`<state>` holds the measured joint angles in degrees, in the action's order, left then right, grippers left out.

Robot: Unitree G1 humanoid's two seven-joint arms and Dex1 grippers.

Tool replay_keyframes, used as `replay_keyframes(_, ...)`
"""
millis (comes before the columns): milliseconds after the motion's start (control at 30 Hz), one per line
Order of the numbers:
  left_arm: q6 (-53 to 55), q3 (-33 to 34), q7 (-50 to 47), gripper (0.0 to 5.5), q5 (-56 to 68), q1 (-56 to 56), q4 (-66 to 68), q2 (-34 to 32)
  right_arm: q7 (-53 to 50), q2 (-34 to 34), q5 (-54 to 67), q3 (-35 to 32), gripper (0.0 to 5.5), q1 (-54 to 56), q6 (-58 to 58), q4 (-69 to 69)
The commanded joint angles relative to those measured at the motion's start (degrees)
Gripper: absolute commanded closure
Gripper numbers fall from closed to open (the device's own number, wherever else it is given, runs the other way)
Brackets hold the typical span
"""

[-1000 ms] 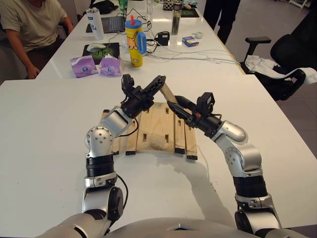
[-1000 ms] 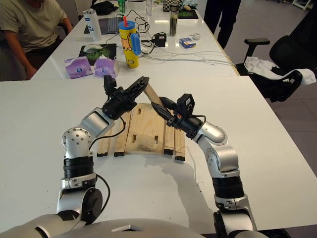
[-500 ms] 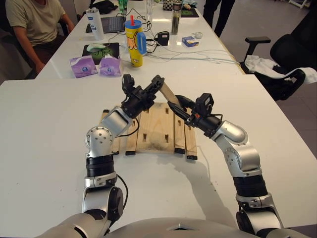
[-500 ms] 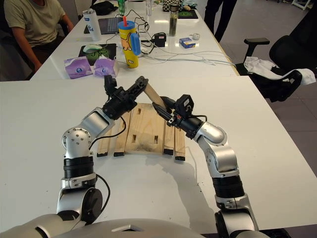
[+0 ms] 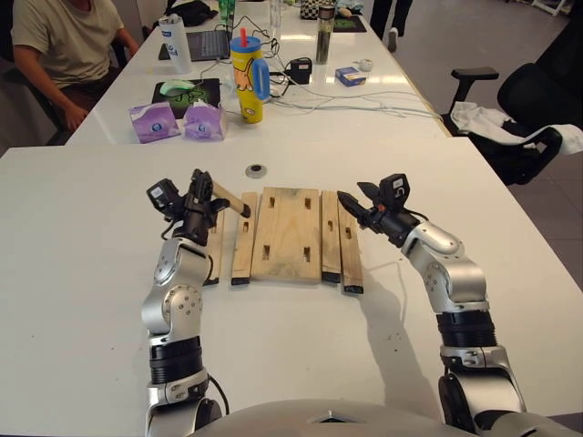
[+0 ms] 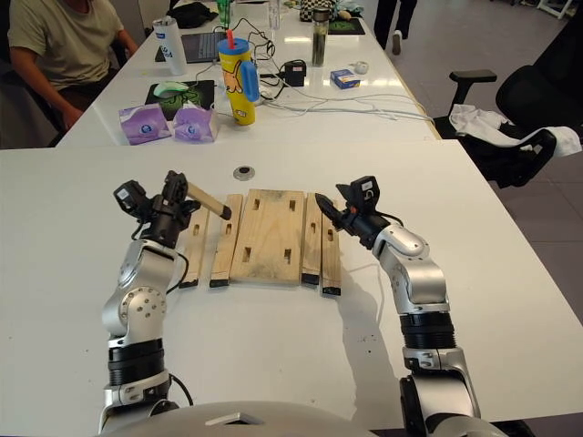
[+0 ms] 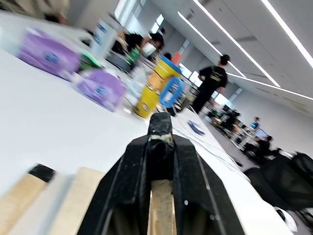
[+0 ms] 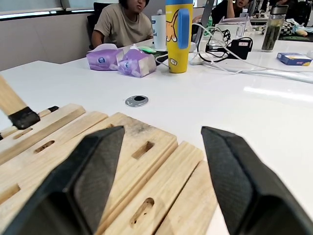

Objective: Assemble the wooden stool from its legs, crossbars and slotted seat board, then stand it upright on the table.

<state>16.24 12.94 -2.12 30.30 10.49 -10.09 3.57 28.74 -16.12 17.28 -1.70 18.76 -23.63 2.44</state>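
Head view: on the white surface (image 5: 82, 273) the board (image 5: 290, 233) lies flat. Four sticks (image 5: 244, 238) lie beside it, two on each side, long axes running away from the robot. The left pincer (image 5: 197, 206) clamps a fifth piece, a leg (image 5: 228, 201). The leg points right, with its black tip toward the board. The right pincer (image 5: 353, 202), spread wide and empty, hovers over the far ends of the right two.

Left wrist view: the left pincer (image 7: 160, 147) is shut on the leg (image 7: 161, 205).

Right wrist view: the right pincer (image 8: 163, 137) is wide, with the slotted board (image 8: 137, 128) just beneath.

seat board (image 5: 290, 232): bare wood, matt | leg (image 5: 230, 198): bare wood, matt | table (image 5: 82, 255): smooth, faint sheen
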Motion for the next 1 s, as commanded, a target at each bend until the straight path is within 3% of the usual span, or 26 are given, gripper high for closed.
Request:
replay_keyframes(33, -3.87, 0.07, -0.86, 5.08, -1.92, -0.18, 3.72, 2.43, -0.46, 1.3, -0.23, 1.27, 2.58, 0.53, -0.84, 0.1)
replay_keyframes(767, -2.06, -2.3, -2.6, 5.08, -1.01, -2.42, 8.24, 2.23, -1.51, 2.29, -0.71, 2.33, 2.58, -0.39, -1.08, 0.52)
replay_keyframes(1000, 1.97, -6.76, -5.17, 5.08, -5.33, -4.53, 4.88, 0.8, -2.7, 2.59, -1.09, 2.65, 2.58, -1.92, -1.36, -0.76)
